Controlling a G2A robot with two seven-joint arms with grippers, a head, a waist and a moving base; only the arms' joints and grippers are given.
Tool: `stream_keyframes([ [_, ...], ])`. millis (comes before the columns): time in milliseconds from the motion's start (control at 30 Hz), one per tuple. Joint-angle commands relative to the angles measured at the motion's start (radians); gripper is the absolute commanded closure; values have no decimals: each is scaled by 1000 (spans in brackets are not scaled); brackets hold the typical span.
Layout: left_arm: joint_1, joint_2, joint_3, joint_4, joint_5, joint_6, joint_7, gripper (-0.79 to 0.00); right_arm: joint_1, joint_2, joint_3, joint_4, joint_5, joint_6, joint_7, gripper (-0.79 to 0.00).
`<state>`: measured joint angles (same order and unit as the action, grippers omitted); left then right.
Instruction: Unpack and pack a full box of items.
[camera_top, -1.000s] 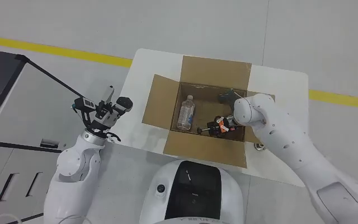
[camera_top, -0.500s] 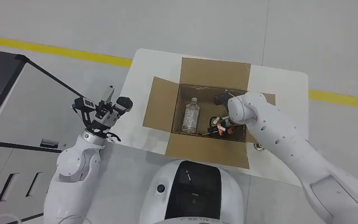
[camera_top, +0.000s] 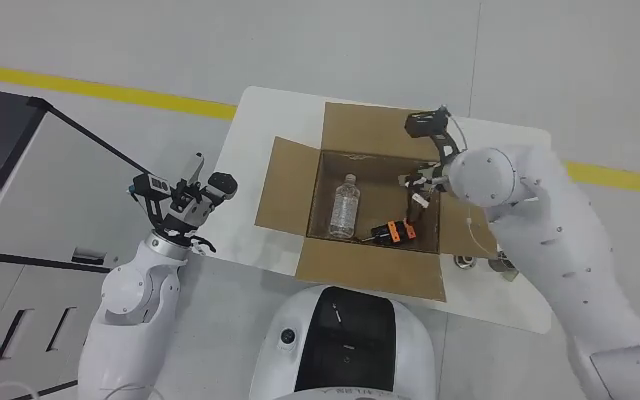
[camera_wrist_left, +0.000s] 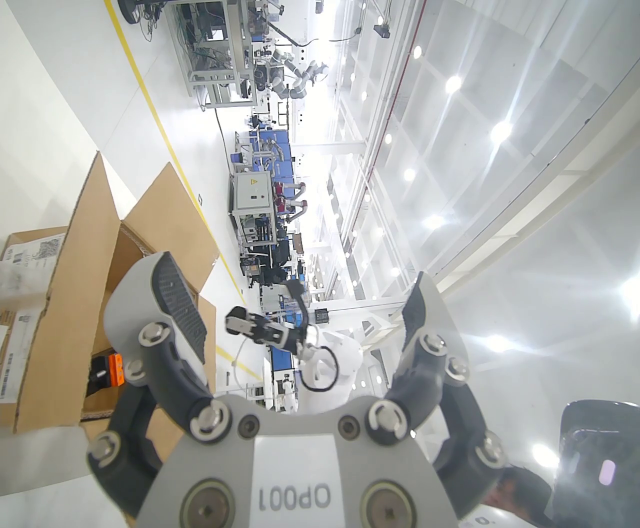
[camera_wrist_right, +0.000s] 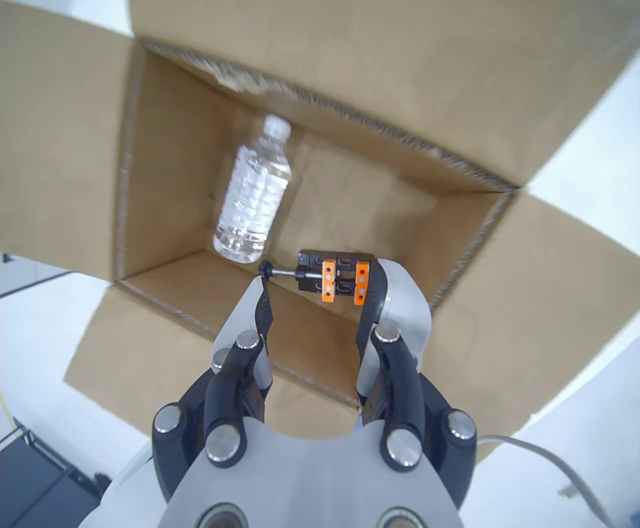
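Right pincer: my right pincer (camera_wrist_right: 317, 292) hangs over the open box with its fingers moderately spread and nothing between them.
Left pincer: my left pincer (camera_wrist_left: 295, 290) is spread wide and empty. It is held out past the worktop's edge, well apart from the box, and tipped up toward the hall ceiling.
Box: the cardboard box (camera_top: 290, 185) sits on the white worktop (camera_top: 500, 140) with its four flaps folded outward. Its opening lies directly beneath my right pincer and off to one side of my left pincer.
Clamp: a small black-and-orange clamp (camera_wrist_right: 335, 280) lies on the box floor right below my right pincer, in line with the gap between its fingers. I am not touching it. Its thin screw handle points toward the bottle.
Bottle: a clear plastic water bottle (camera_wrist_right: 254, 200) with a white cap lies on its side on the box floor. It is beyond the clamp from my right pincer, on the side nearer my left pincer.
Bottle and clamp: they lie near each other. I cannot tell whether the handle's tip touches the bottle's base.
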<state>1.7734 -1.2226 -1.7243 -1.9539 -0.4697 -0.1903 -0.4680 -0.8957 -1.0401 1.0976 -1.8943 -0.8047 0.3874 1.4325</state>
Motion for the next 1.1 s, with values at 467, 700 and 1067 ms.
stream_keyframes([
  [467, 0, 0, 0, 0, 0, 0, 0, -785, -951, 5, 1157, -381, 172, -79, -227, -342],
  [700, 0, 0, 0, 0, 0, 0, 0, -785, -1213, -45, 967, -333, 170, -12, -451, -329],
  [1067, 0, 0, 0, 0, 0, 0, 0, -785, -1098, -32, 825, -288, 5, 48, -398, -351],
])
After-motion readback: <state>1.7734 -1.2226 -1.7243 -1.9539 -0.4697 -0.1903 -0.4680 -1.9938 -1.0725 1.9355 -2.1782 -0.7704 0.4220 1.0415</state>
